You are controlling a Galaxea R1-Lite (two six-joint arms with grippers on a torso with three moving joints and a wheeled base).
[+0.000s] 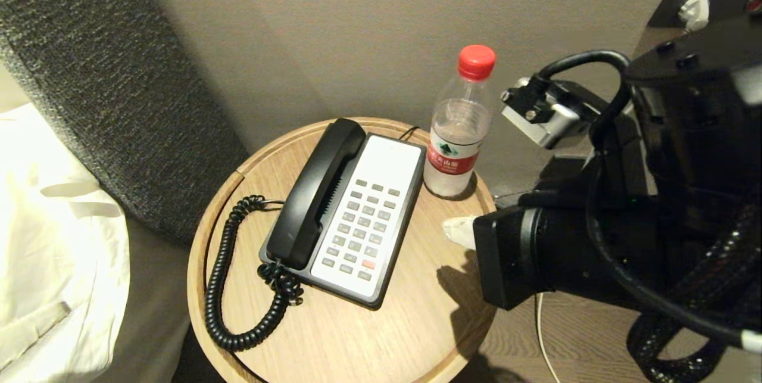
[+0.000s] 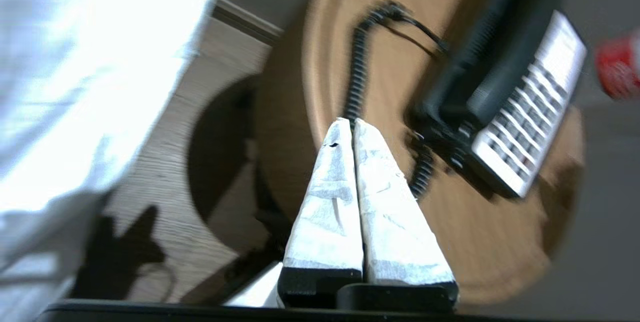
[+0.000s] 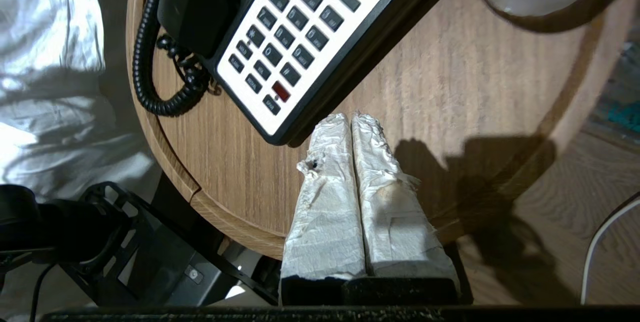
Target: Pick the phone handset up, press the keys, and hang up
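Crowning a round wooden table [image 1: 417, 335] by grey wall [image 1: 357, 25], phone handset [image 1: 315, 192]; both claws pinched closed

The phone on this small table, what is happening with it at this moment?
Nothing holds it yet. The handset lies in its cradle on the phone base, on a round wooden table beside a water bottle. The right tool hangs shut over the table, close to the base's near corner. The left tool, also shut, is off the table's edge.
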